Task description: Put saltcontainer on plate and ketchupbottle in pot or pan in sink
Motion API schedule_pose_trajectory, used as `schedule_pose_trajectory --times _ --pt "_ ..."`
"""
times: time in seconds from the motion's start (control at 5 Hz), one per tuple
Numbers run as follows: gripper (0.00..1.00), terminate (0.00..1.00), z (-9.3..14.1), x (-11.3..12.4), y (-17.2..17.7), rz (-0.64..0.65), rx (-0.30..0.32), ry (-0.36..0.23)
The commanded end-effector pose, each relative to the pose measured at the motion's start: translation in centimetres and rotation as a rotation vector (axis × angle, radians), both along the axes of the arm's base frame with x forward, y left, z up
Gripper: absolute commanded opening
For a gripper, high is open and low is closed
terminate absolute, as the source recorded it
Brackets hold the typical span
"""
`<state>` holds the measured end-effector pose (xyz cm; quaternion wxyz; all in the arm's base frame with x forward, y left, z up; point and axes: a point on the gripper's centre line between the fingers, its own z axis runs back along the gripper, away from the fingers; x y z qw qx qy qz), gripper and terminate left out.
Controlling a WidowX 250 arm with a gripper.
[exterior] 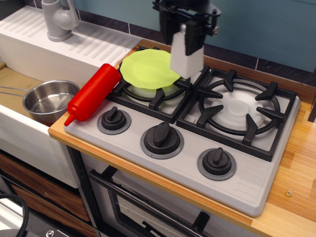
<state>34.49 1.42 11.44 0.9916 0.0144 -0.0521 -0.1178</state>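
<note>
The black robot hand [187, 30] is squeezed tight around the top of the white square salt shaker with the shiny silver cap [186, 53], and it holds the shaker up in the air, standing straight. The shaker hangs just past the right edge of the round lime-green plate with the wavy rim [149, 68], which rests on the far left burner of the grey stove [192, 143]. I think it is held high so it will not bump the black burner grates, and it needs to go a bit more to the left before it comes down. The arm reaches in from above, pointing down. The plain red squeeze bottle [93, 92] lies on its side at the stove's left edge, its nose pointing past the small shiny steel pan [48, 101] in the white sink [19, 133].
</note>
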Motion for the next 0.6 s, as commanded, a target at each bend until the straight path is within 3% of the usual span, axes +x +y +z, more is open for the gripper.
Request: schedule_pose_trajectory --times 0.0,0.4 --pt "0.0 0.0 1.8 0.0 3.8 -0.044 0.014 -0.116" --pt "0.0 0.0 1.5 -0.4 5.9 -0.072 0.021 -0.139"
